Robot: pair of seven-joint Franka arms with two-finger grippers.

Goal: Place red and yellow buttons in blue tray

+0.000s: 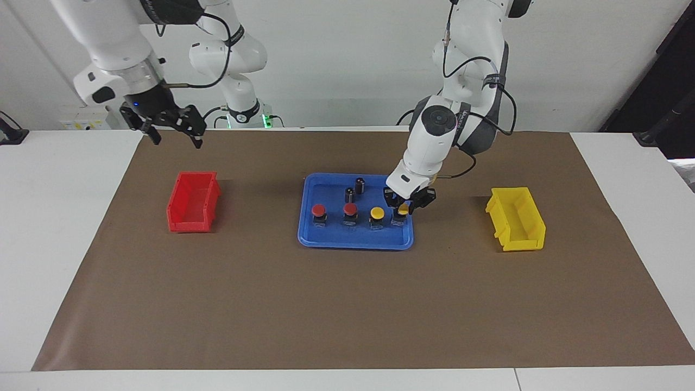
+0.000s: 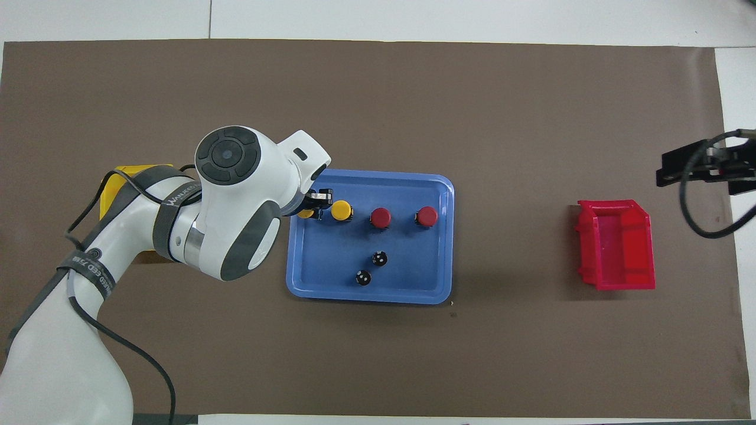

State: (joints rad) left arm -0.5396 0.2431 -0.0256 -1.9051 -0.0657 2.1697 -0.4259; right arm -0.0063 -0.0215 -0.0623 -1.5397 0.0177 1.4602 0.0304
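Four push-buttons now sit at or over the blue tray [image 1: 355,239]: two red-capped buttons [image 1: 318,210], a yellow-capped button [image 1: 377,213], and the last yellow button [image 1: 402,208], clamped in the left gripper [image 1: 404,206] low over the tray's end toward the left arm. They look light, rigid and top-heavy, best pinched by the blocky base. Two dark cylinders [image 1: 359,184] also stand in the tray. The red bin [image 1: 193,202] looks empty, as does the yellow bin [image 1: 516,218]. The right gripper [image 1: 172,126] is moving, fingers spread, holding nothing, above the table's right-arm end
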